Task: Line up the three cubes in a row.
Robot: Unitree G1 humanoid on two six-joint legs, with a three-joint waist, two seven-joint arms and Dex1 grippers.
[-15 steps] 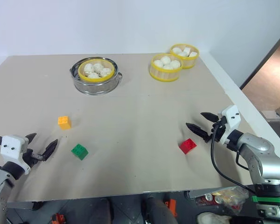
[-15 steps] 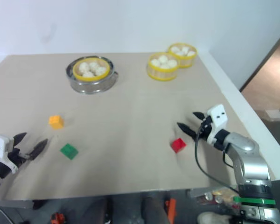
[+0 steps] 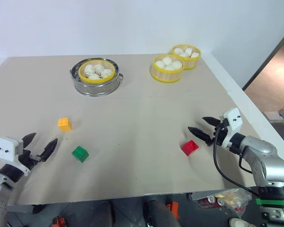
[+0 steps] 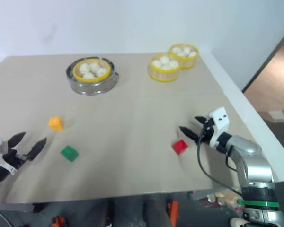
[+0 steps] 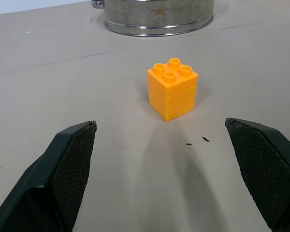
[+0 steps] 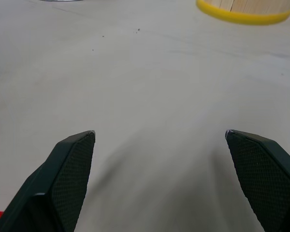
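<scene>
The three cubes lie scattered and well apart, so no row exists yet: the yellow-orange cube (image 3: 64, 124) sits toward the robot's left, the green cube (image 3: 80, 153) a little nearer the front edge beside it, and the red cube (image 3: 190, 147) far off on the right. Each arm seems posted by the cubes on its own side. The left gripper (image 3: 39, 147) hangs low over the front left of the tabletop (image 3: 142, 109) with its fingers spread wide and nothing between them, and its wrist view looks straight at the yellow-orange cube, which suggests that is its target. The right gripper (image 3: 201, 128) is likewise spread and empty, its tips just beside the red cube but apart from it, probably ready to close in. The tabletop is a plain beige sheet, matte and bare around the cubes. At the back stand a metal steamer pot (image 3: 96, 77) and two yellow-rimmed containers (image 3: 168, 68) of white balls, against a pale wall.
</scene>
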